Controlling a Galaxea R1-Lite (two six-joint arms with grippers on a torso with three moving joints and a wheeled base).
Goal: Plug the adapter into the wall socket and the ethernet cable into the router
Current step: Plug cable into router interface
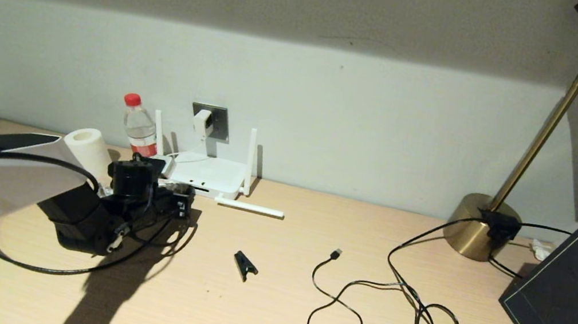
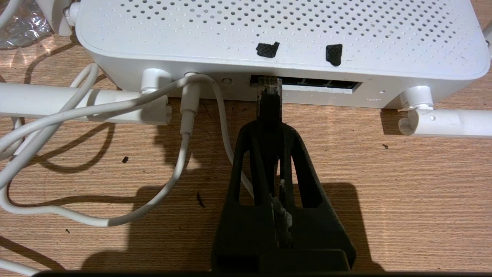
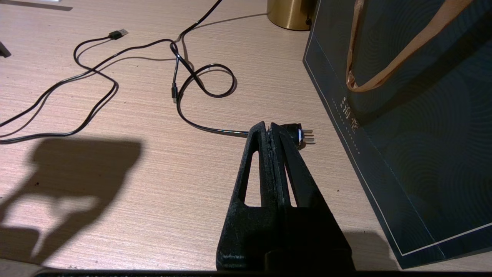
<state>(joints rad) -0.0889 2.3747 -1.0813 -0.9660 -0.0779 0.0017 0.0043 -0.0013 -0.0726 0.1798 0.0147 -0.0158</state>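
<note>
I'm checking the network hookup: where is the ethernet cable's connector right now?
In the left wrist view the ethernet cable is pinched in the left claw, its clear tip at the leftmost opening of the router port strip, beside the white cord.

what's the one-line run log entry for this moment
left pincer shut on black ethernet cable | clear connector at flat white router port | white cube adapter in grey wall socket | right pincer shut, idle

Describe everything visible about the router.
The router is a flat white plastic box with a perforated top bearing two small black patches. It lies on the wooden desk against the wall, below the wall socket. Two antennas stand upright, two lie flat on the desk. A white cord is plugged into its port edge, where the left end effector holds the ethernet cable's clear connector at the port slot.
</note>
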